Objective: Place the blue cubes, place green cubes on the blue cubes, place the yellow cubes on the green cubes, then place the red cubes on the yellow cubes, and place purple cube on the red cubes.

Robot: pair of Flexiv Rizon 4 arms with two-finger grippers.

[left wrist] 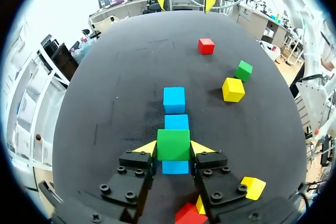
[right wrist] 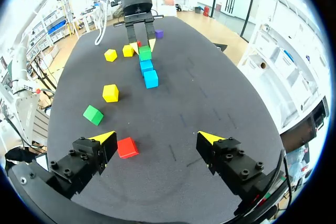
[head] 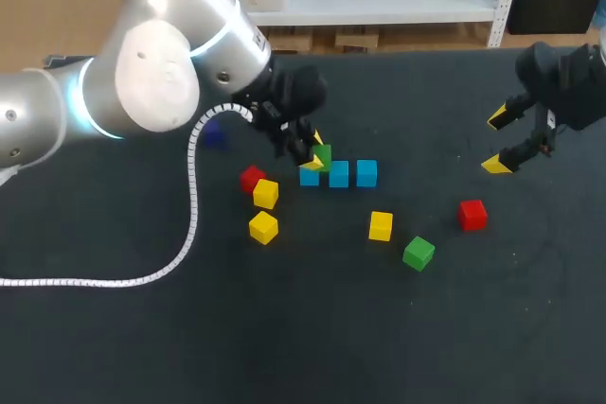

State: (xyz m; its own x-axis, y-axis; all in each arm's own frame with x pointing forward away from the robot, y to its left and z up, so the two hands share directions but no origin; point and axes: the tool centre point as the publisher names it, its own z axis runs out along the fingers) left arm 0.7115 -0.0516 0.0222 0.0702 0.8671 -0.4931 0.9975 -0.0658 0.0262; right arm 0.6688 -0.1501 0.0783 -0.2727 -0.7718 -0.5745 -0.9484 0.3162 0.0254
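Down on the dark table (head: 454, 328), with the big silver left arm (head: 161, 73) stretched in to the middle and the black right arm (head: 568, 82) off near the far right edge. Over to the left gripper (left wrist: 173, 149): clamped on the green cube (left wrist: 173, 144), one yellow tip against each side face. Holding it directly above the gap between the nearest and middle blue cubes, with the middle blue cube (left wrist: 176, 122) and the end blue cube (left wrist: 174, 99) lined up ahead of the fingers; hard to say whether resting on the blue or just clear of it. Now the right gripper (right wrist: 156, 138): spread wide, gripping nothing, above a red cube (right wrist: 127, 147) lying close by one fingertip. Scattered elsewhere: a second green cube (head: 418, 253), a lone yellow cube (head: 380, 225) near it, then a second red cube (head: 251, 178) touching a second yellow cube (head: 266, 193), a third yellow cube (head: 263, 227) just beside those, and a purple cube (head: 214, 136) beside the left arm.
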